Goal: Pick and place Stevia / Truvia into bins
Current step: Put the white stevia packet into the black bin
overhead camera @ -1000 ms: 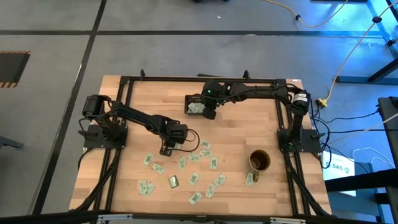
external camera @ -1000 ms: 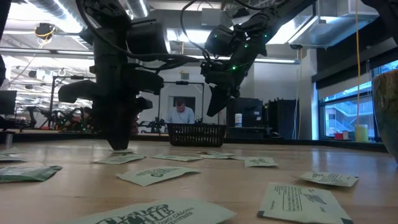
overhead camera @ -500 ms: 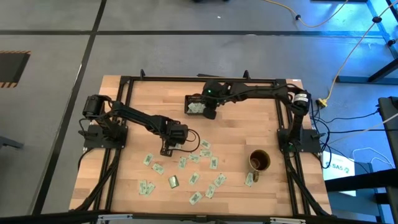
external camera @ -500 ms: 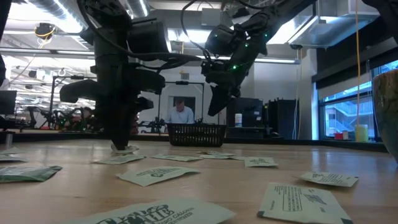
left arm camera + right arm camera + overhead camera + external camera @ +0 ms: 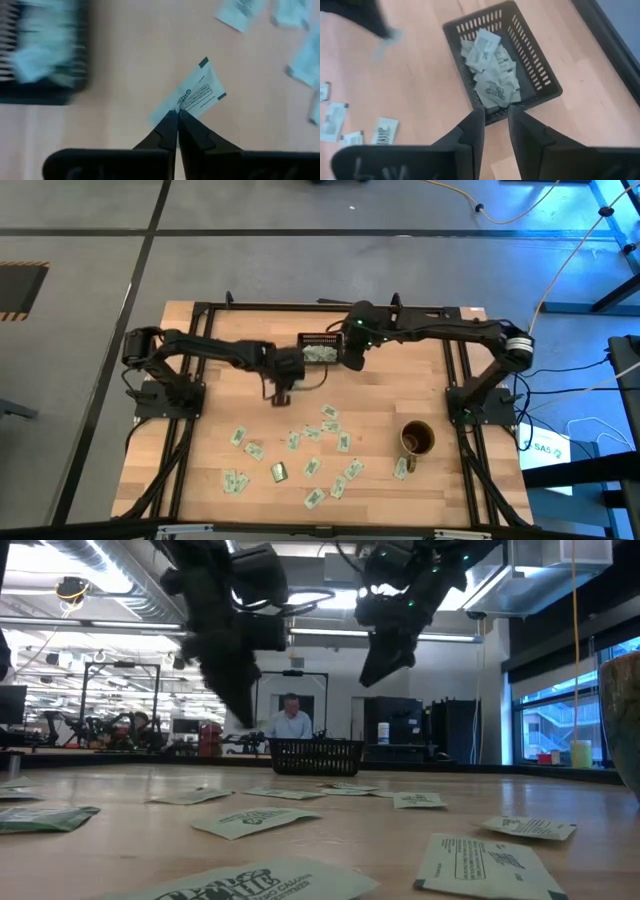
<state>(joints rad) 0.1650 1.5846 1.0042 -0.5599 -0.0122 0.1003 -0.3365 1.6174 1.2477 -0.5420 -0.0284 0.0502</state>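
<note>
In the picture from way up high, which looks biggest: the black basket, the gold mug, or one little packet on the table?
Largest to smallest:
1. black basket, only slightly
2. gold mug, nearly alike, so this order is unsure
3. one packet, clearly smallest

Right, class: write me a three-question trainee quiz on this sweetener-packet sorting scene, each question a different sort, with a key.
1. True or false: the left claw is shut on a sweetener packet.
2. The black slatted tray holds: A) nothing B) several packets C) the mug.
3. Fill in: the brownish-gold ____ stands near the right arm's base.

Key: 1 true; 2 B; 3 mug. The right claw hangs open above the tray's edge, holding nothing.
</note>
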